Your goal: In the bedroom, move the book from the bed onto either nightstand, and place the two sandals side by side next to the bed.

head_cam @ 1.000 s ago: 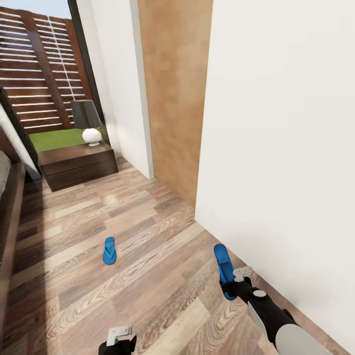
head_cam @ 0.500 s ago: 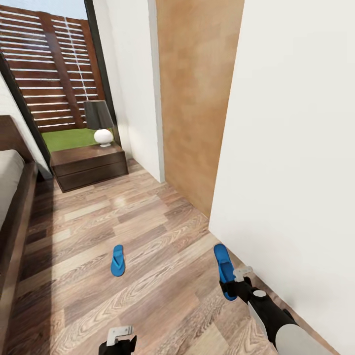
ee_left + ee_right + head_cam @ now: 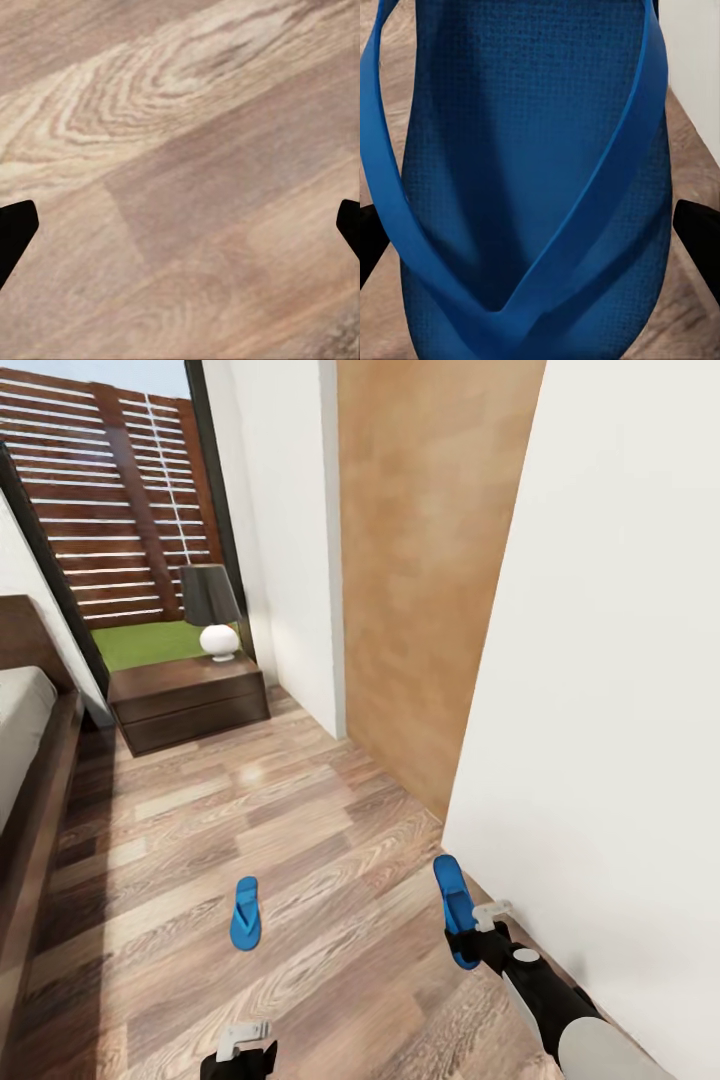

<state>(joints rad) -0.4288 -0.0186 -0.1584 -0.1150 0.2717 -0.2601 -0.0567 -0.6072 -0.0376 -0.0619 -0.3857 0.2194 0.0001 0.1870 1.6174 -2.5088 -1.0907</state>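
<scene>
right arm: lower right of head view, forearm reaching forward along the white wall [image 3: 620, 660]
right tool [image 3: 462, 935]: clamped on held sandal [image 3: 455, 908], which sticks up and away from it; right wrist view shows the sandal's sole and straps [image 3: 532, 187] between the 2 dark fingertips [image 3: 701, 232]
left tool [image 3: 243, 1045]: bottom edge of head view, low over the floor [image 3: 330, 830]; left wrist view has the fingertips [image 3: 15, 232] at the far sides, spread wide, nothing between but planks
second sandal [image 3: 245, 912]: flat on floor, lower left of centre, well apart from bed
bed [image 3: 30, 760]: left edge, frame and mattress corner visible
nightstand [image 3: 190, 700]: upper left by window, lamp [image 3: 212, 610] on top
book: can't tell where
vs 1.0 s ago: whole view swung left, more bed in frame; floor sandal sits lower and further right in picture; both arms same pose, grip unchanged
</scene>
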